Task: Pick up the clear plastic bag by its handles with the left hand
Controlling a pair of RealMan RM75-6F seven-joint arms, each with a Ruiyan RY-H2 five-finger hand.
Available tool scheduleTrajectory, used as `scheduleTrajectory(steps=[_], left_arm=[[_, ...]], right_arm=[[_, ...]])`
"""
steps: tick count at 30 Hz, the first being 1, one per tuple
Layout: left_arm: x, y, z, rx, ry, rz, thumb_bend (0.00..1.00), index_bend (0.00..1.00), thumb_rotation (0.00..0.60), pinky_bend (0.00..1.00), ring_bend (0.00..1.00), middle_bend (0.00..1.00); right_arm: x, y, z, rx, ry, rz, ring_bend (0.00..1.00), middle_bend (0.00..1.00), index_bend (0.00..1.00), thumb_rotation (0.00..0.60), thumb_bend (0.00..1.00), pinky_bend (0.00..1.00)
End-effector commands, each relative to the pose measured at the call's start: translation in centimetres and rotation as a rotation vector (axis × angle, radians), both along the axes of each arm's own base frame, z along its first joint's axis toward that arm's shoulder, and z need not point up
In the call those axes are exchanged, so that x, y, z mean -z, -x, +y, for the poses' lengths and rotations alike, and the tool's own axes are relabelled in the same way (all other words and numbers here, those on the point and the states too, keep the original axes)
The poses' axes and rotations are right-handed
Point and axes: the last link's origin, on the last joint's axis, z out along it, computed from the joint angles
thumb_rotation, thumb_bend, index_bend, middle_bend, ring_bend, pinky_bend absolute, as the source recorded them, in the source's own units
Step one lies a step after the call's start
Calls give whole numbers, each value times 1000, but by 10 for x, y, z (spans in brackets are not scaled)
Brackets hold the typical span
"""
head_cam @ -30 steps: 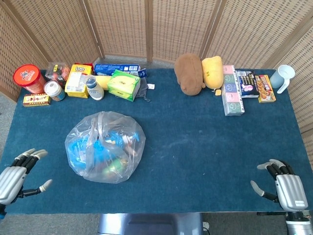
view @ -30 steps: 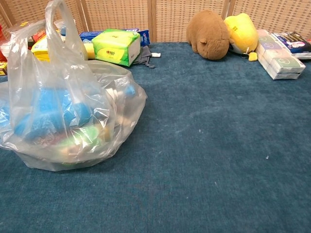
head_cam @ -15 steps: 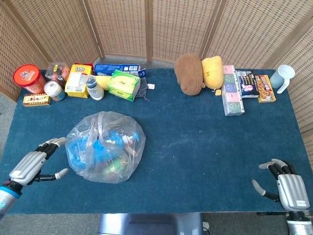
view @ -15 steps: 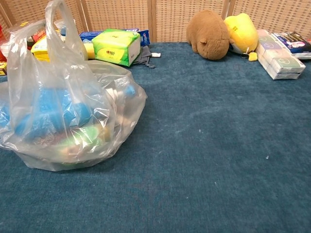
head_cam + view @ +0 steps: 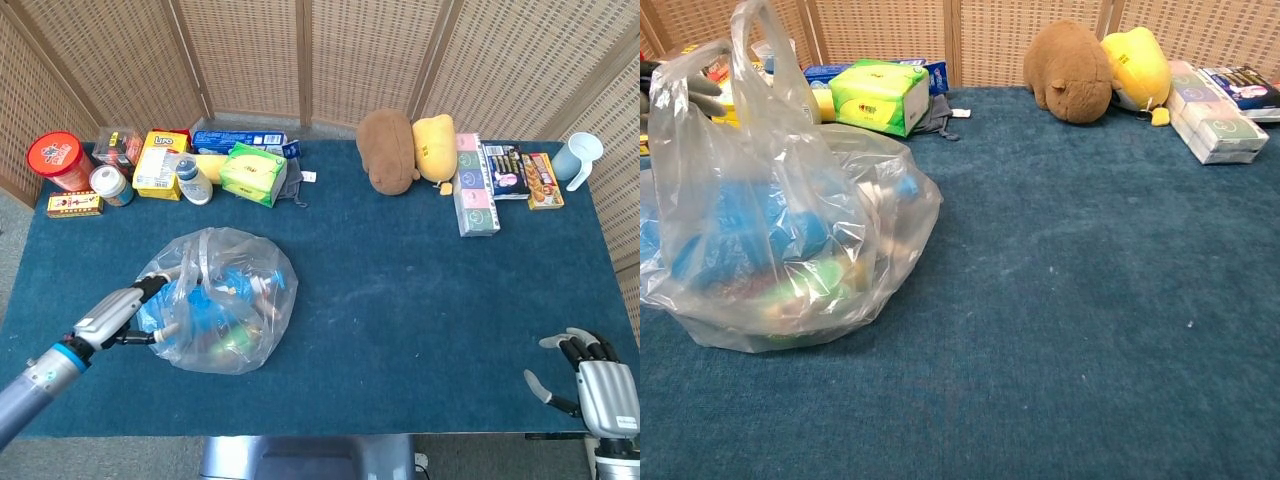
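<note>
**Left hand at the bag, no grip seen**

Right hand (image 5: 597,385): near right corner of the table (image 5: 420,300), fingers apart, holds nothing, well clear of everything.

Left hand (image 5: 118,315): fingers spread, reaching in from the near left, fingertips against the left side of the bag (image 5: 215,298). Nothing clamped that I can see. Chest view only catches grey fingertips (image 5: 695,95) at the left edge, up by the bag's top; can't tell if they touch the handles (image 5: 760,40).

Bag sits on the left half of the table, full of blue and green items. Handles stand upright above the bunched top, not in the hand.

Beyond it, back left row: red tub (image 5: 58,160), small tin (image 5: 108,184), yellow box (image 5: 160,164), bottle (image 5: 192,181), green tissue box (image 5: 253,173), blue pack (image 5: 240,141). All apart from the bag.

Back middle: brown plush (image 5: 388,150) touching yellow plush (image 5: 434,148). Back right: stacked packs (image 5: 475,185), snack boxes (image 5: 522,172), cup (image 5: 580,157) at the far corner.
</note>
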Motion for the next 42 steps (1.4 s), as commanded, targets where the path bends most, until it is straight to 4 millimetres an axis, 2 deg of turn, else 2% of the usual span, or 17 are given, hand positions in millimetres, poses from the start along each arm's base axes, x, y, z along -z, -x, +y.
scheduleTrajectory(steps=[1,15,32,38,42], left_arm=[[9,-16,15,-8,39,-76,238,32,107,102,0,37],[29,-64,54,-83,186,-300,238,43,104,103,0,46],[76,-91,69,-340,436,-761,238,87,104,124,48,103],[94,-110,77,-505,545,-1023,238,99,113,216,100,134],[99,-119,83,-536,595,-1113,239,113,110,263,132,147]], right_arm=[[-1,1,1,3,4,3,247,390,373,102,329,186],[-8,3,8,15,33,-2,248,390,374,108,328,186],[-13,5,13,12,42,-6,248,390,374,110,329,187],[-13,6,13,15,45,-9,248,390,373,111,329,186],[-15,7,14,22,52,-9,248,390,373,111,328,186]])
